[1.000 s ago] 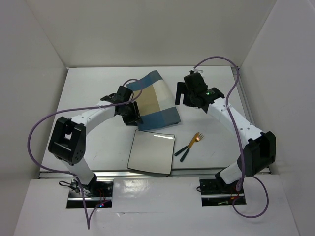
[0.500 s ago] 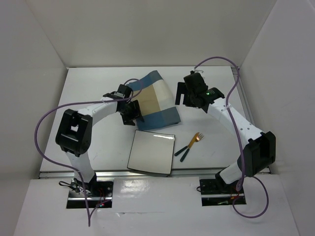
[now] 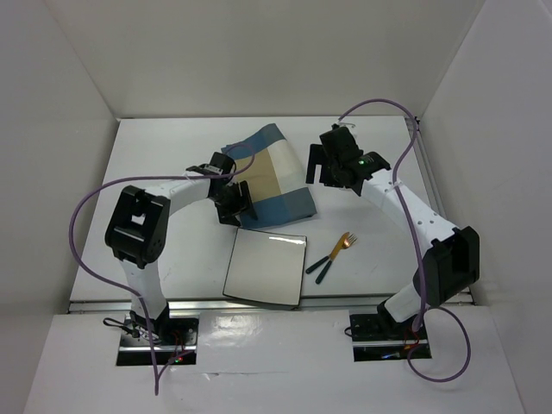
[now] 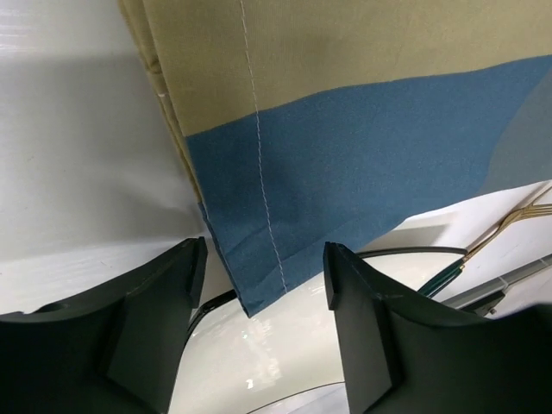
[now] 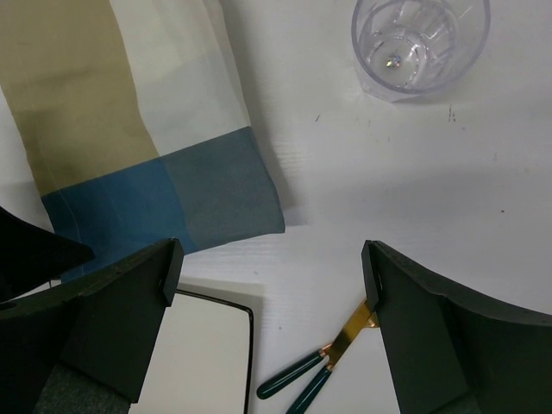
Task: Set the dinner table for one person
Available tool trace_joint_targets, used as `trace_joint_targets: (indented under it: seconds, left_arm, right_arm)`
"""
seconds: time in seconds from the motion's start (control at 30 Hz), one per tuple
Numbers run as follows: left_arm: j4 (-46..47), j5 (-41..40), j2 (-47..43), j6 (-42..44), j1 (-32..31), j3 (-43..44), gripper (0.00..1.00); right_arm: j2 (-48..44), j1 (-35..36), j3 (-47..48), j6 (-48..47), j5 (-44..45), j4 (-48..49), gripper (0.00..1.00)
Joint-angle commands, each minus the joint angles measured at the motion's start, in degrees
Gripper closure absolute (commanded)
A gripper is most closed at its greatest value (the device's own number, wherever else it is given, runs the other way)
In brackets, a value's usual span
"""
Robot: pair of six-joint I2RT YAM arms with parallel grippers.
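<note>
Entry: your left claw (image 4: 263,259) stood with jaws apart, clamping nothing. The near blue corner of the blue-and-tan cloth placemat (image 4: 345,147) lay in the gap, the cloth running off toward 12 o'clock from the claw. Overhead, the placemat sat mid-way across the broad matte-white rectangular bench (image 3: 155,155), which lay under everything. The cloth's long axis ran roughly 11 to 5 o'clock and its far end looked folded over. Your right claw (image 5: 269,259) gaped wide and empty over the cloth's 3 o'clock edge. Judged: the left claw was nearer that corner.

A blue-and-tan placemat (image 3: 272,177) lies beside a square plate (image 3: 266,267), green-handled cutlery (image 3: 332,257) and clear glass (image 5: 420,39) nearby.
</note>
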Motion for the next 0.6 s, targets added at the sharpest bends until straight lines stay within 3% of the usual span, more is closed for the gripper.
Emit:
trace_joint_targets:
  seconds: [0.0,0.2,0.43,0.57]
  left_arm:
    - [0.0,1.0,0.0,1.5,0.2,1.1,0.25]
    - [0.6,-0.1,1.8,2.5,0.2,1.1,0.22]
    - [2.8,1.9,2.5,2.5,0.2,0.5,0.37]
    - [3.4,1.9,1.9,2.5,0.2,0.5,0.56]
  right_arm:
    - [0.4,0.4,2.6,0.1,1.1,0.0,0.02]
    - [0.4,0.4,2.6,0.1,1.1,0.0,0.02]
    - [1.5,0.4,3.2,0.1,1.1,-0.5,0.02]
    - [1.5,0.4,3.2,0.6,1.1,-0.5,0.02]
